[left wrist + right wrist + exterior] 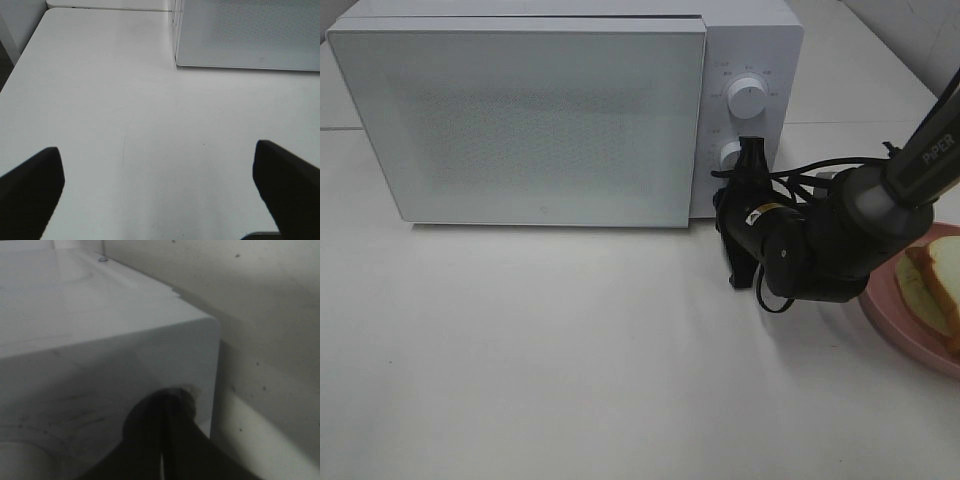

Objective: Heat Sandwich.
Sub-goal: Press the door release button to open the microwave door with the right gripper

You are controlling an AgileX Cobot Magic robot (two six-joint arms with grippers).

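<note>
The sandwich (934, 282), white bread with tan crust, lies on a pink plate (898, 318) at the right edge of the table, partly cut off by the frame. The white microwave (520, 120) stands at the back with its door closed. My right gripper (752, 152) is shut, and its tips rest against the microwave's control panel just right of the lower knob (729, 154). In the right wrist view the dark closed fingers (162, 412) press a round spot near the panel's edge. My left gripper (160, 185) hangs open over bare table, holding nothing.
An upper knob (748, 97) sits above the lower one on the panel. The right arm (840, 235) and its cables lie between the microwave and the plate. The microwave's lower left corner (180, 60) shows in the left wrist view. The table's edge (15, 65) is there too.
</note>
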